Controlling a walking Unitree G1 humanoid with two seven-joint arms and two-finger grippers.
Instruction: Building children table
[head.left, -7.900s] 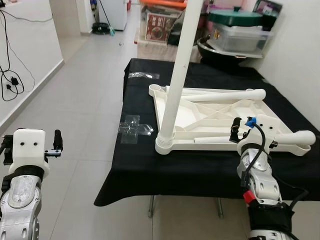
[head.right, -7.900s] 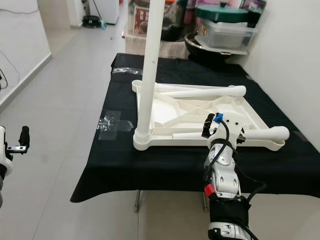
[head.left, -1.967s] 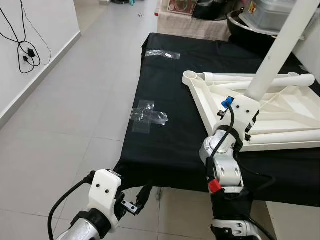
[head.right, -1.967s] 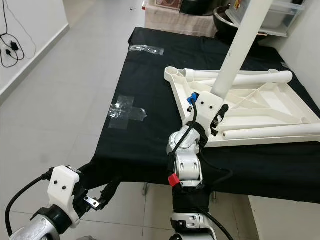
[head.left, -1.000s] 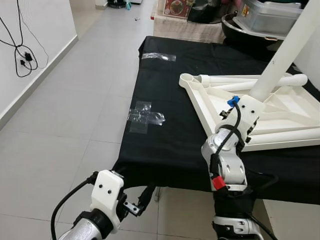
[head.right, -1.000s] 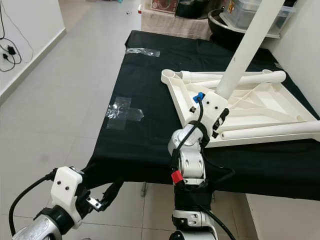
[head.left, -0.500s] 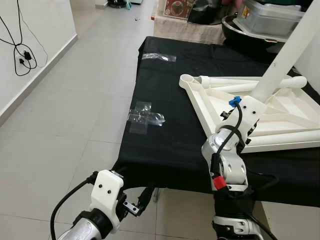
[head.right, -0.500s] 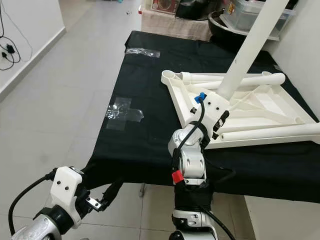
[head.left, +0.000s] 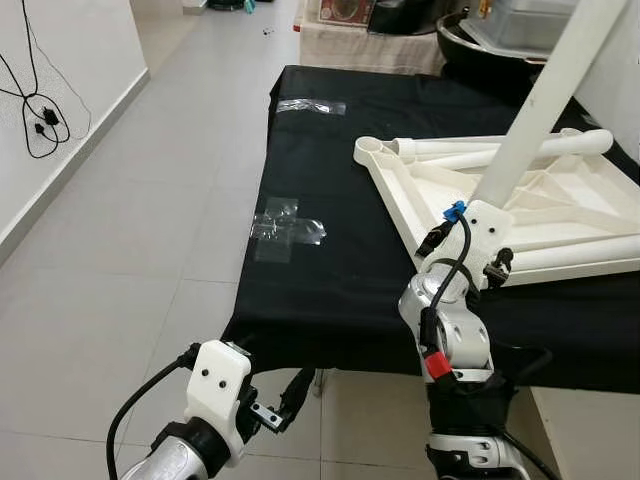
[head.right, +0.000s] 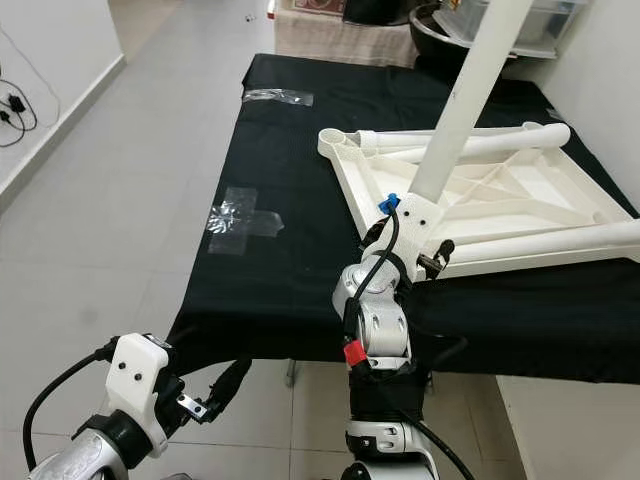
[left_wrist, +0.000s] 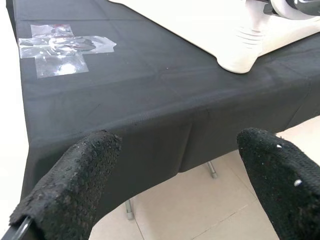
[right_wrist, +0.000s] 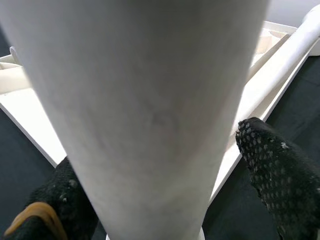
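The upturned white children's table (head.left: 540, 205) lies on the black-draped tabletop (head.left: 330, 170), and its standing leg (head.right: 455, 105) looks like light, stiff, smooth plastic, best held low near its socket where it cannot lever. The right wrist view shows the right gripper (right_wrist: 165, 165) with its fingers (right_wrist: 275, 165) spread either side of that leg, whether they press it I cannot tell. The left wrist view shows the left gripper (left_wrist: 175, 175) wide open and empty below the tabletop's edge, facing the clear tape (left_wrist: 60, 45).
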